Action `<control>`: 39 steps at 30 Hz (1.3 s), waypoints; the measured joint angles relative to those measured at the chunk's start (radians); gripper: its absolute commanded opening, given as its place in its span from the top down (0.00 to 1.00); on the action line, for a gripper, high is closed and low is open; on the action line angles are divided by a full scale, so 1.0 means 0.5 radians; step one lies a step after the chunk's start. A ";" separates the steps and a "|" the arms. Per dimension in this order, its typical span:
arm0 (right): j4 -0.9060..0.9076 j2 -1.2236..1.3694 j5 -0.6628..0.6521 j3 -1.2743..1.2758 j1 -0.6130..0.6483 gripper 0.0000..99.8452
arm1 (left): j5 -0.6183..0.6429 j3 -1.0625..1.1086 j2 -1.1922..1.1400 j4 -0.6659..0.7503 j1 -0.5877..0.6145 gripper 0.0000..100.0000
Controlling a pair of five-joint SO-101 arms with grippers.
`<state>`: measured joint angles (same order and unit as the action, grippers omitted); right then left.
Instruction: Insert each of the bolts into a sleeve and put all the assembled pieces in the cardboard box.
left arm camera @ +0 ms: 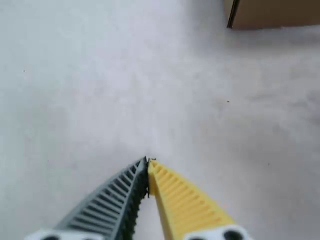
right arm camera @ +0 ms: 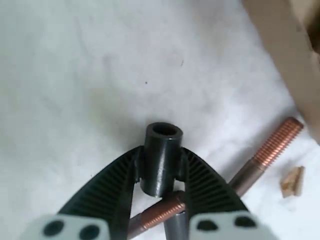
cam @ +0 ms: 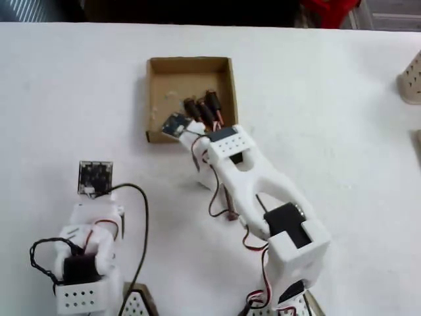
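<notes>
My right gripper [right arm camera: 160,152] is shut on a black sleeve [right arm camera: 163,137], whose open end faces away from the wrist. It hovers just above the white table [right arm camera: 75,75], beside the cardboard box [right arm camera: 280,55]. A copper-threaded bolt [right arm camera: 272,147] lies on the table next to the fingers. More copper thread [right arm camera: 157,212] shows under them. Three dark assembled pieces [cam: 202,106] lie in the cardboard box [cam: 158,85]. The right arm [cam: 227,148] sits at the box's near edge. My left gripper [left arm camera: 148,170] is shut on nothing, low over bare table.
A small cardboard chip [right arm camera: 292,181] lies by the bolt. The left arm [cam: 89,224] stays at the near left with its black cable [cam: 141,217] looping beside it. A perforated white object [cam: 411,79] stands at the far right edge. One box corner [left arm camera: 270,12] appears ahead of the left gripper.
</notes>
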<state>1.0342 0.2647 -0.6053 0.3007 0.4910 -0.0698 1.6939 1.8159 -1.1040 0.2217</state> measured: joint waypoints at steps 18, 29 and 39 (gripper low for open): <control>0.546 -1.096 0.384 0.003 -0.153 0.98 | 0.000 0.000 0.000 0.000 0.000 0.97; 0.592 -1.728 0.384 0.562 -0.592 0.98 | 0.000 0.000 0.000 0.000 0.000 0.97; 0.592 -2.495 0.384 1.209 -1.043 0.98 | -0.003 0.000 0.000 0.028 0.000 0.98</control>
<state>1.3303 -0.9828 -0.4135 0.9053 -0.0307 -0.0713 1.6939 1.8159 -1.0902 0.2217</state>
